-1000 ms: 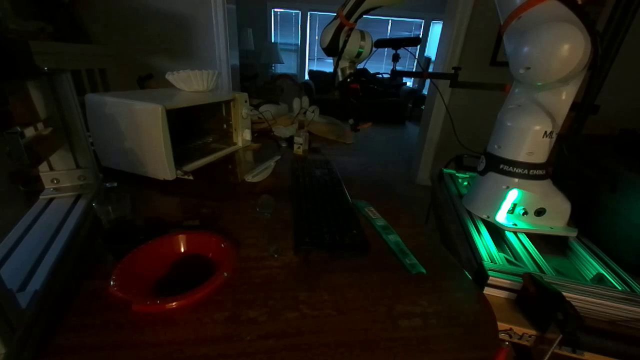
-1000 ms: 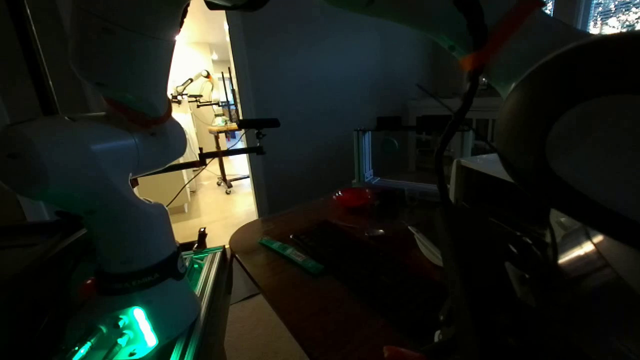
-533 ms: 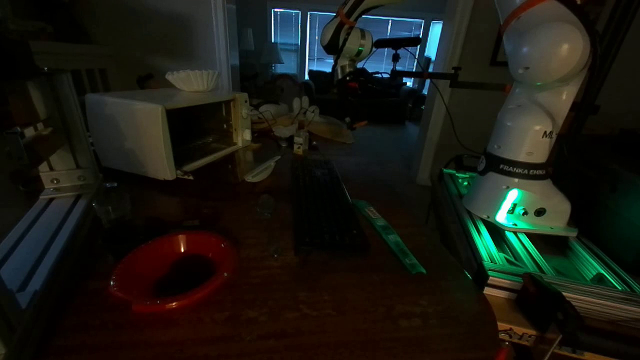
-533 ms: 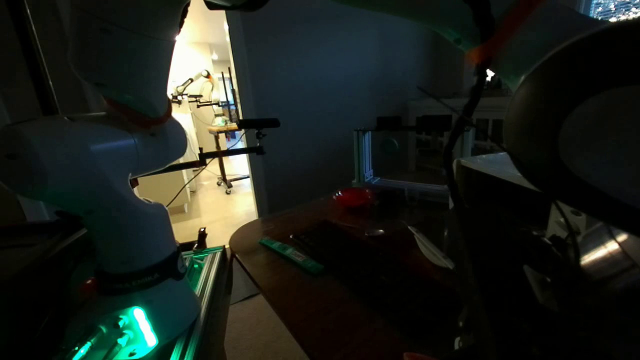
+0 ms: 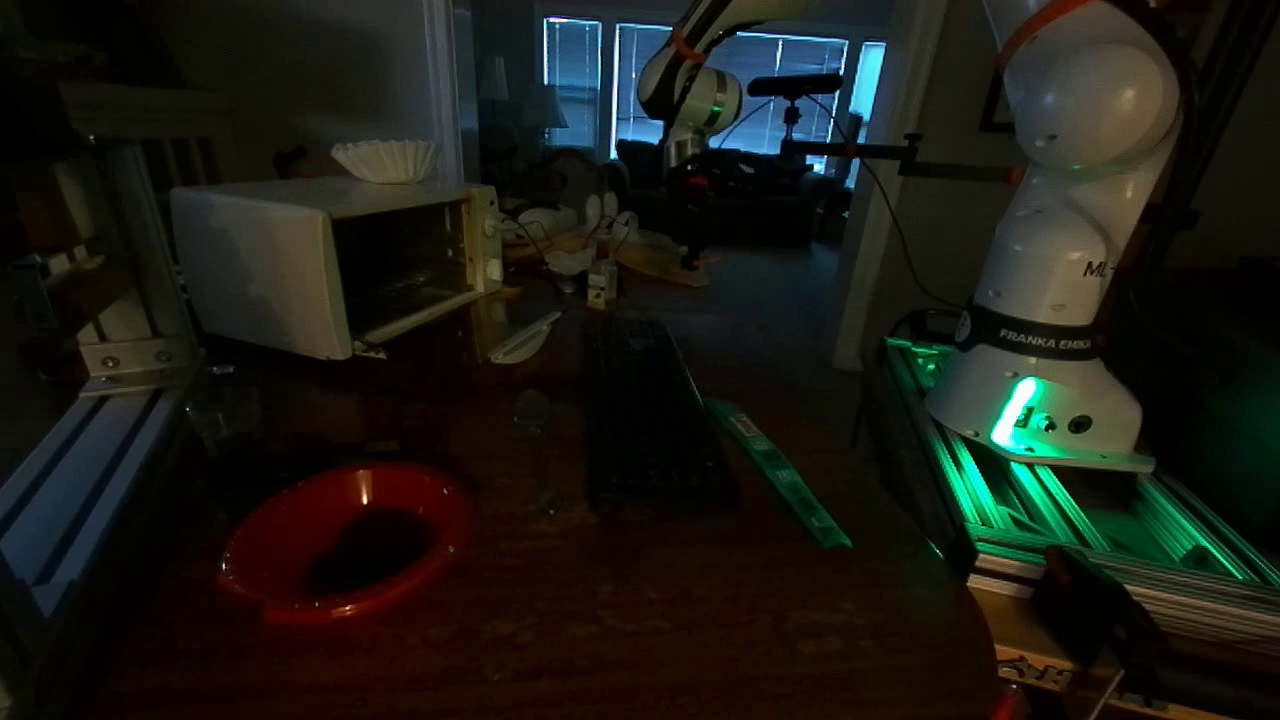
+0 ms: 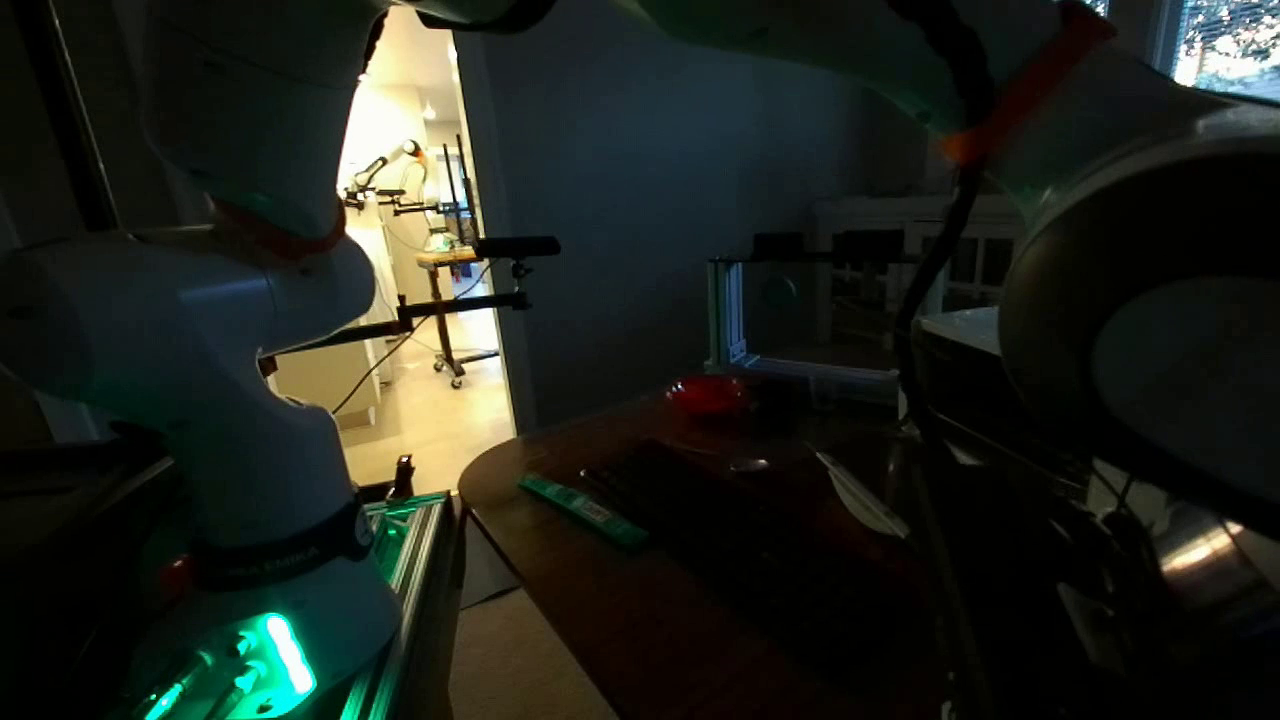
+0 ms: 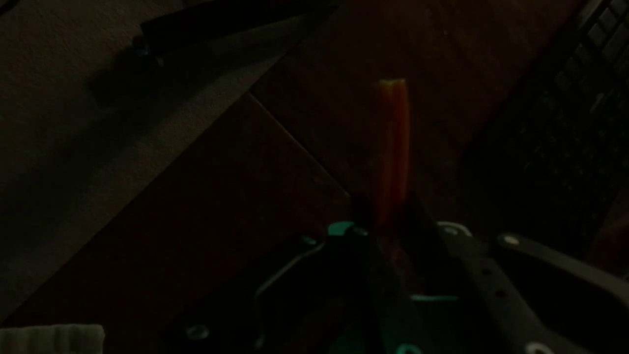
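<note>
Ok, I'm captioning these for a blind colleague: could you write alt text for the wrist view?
In dim light, a gripper holds a slender orange object over a dark wooden table. A black keyboard lies at right; carpet shows at left.

My claw (image 7: 388, 216) pinches a long, slender orange stick (image 7: 393, 137) — blunt and squared at the free end, where it pales toward yellow. A brighter stripe runs lengthwise down its three-o'clock side, which bows slightly. In the wrist view it points to twelve o'clock, its six-o'clock end hidden in my grip. In an exterior view the orange stick (image 5: 709, 261) is a faint sliver reaching toward three o'clock — too dark for me to tell its material.
</note>
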Action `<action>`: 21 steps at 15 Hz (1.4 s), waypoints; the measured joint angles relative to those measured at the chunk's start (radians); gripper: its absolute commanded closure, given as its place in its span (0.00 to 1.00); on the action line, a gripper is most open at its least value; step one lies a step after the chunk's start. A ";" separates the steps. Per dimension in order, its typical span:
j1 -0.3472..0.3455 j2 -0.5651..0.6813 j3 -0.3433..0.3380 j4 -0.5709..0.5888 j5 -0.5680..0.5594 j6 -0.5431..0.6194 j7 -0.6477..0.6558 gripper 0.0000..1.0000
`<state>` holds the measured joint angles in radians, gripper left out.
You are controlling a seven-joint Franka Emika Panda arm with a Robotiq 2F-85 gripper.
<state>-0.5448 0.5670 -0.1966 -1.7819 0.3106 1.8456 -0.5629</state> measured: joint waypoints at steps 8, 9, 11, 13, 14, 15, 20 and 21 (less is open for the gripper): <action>-0.001 -0.021 0.018 -0.062 0.017 0.147 -0.107 0.95; -0.001 -0.030 0.020 -0.075 0.018 0.167 -0.119 0.95; 0.000 -0.055 0.021 -0.105 0.018 0.196 -0.130 0.95; 0.001 -0.083 0.021 -0.138 0.018 0.219 -0.133 0.95; 0.001 -0.099 0.021 -0.154 0.018 0.230 -0.134 0.95; 0.001 -0.115 0.021 -0.169 0.018 0.242 -0.135 0.95; 0.001 -0.186 0.020 -0.228 0.032 0.310 -0.152 0.95; 0.001 -0.196 0.020 -0.237 0.041 0.328 -0.157 0.95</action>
<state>-0.5435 0.3714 -0.1768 -2.0193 0.3515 2.1732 -0.7199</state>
